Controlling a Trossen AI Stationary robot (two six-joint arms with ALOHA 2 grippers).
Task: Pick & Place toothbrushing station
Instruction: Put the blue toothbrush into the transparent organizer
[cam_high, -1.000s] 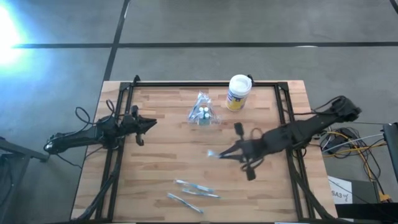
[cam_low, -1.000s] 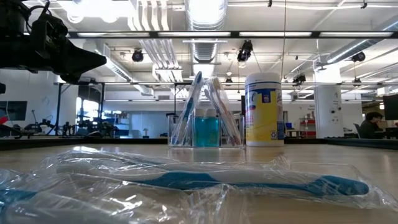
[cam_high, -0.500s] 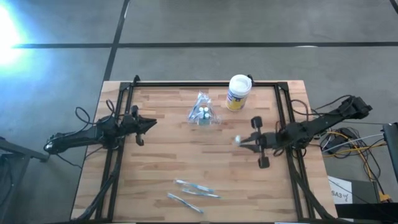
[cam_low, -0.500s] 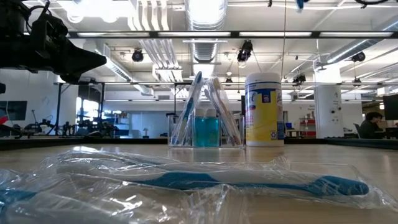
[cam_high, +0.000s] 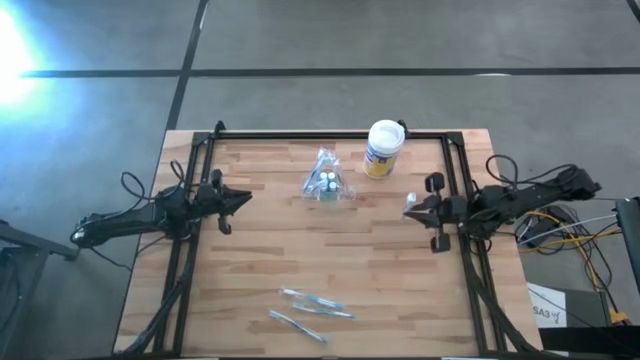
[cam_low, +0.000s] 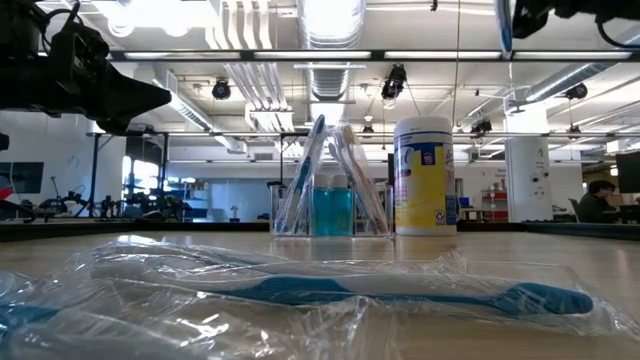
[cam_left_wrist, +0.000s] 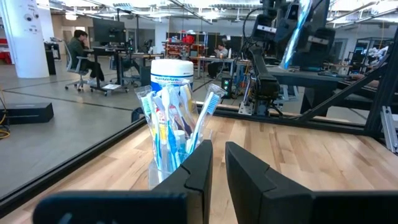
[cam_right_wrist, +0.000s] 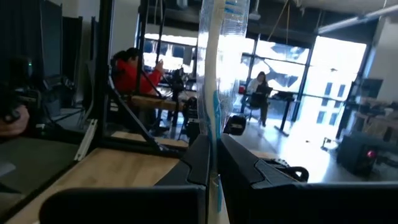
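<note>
The toothbrushing station (cam_high: 325, 182), a small clear holder with several toothbrushes standing in it, rests on its base on the far middle of the table; it also shows in the low view (cam_low: 330, 200) and the left wrist view (cam_left_wrist: 175, 140). My right gripper (cam_high: 412, 208) hovers near the table's right edge, shut on a toothbrush in a clear wrapper (cam_right_wrist: 214, 74). My left gripper (cam_high: 243, 199) waits at the left, level, pointing at the station, its fingers (cam_left_wrist: 245, 171) a narrow gap apart with nothing between them. My right gripper pinches the wrapped toothbrush (cam_right_wrist: 213, 134) between its two fingers, through the clear wrapper. The fingers come about level from the table's right and lie across the brush. The brush stands nearly upright, rising well above the fingers (cam_low: 503, 25), lifted clear of the table.
A white-lidded canister with a yellow label (cam_high: 383, 148) stands just right of the station. More wrapped toothbrushes (cam_high: 305, 308) lie near the table's near edge, close in front of the low camera (cam_low: 330, 288). Black frame rails (cam_high: 330, 135) run along the table's far edge and sides.
My right gripper has drawn back from the middle of the table toward its right edge and a little toward the far edge, sinking as it went. It stays shut on the wrapped toothbrush, which has come into the low view's top right.
</note>
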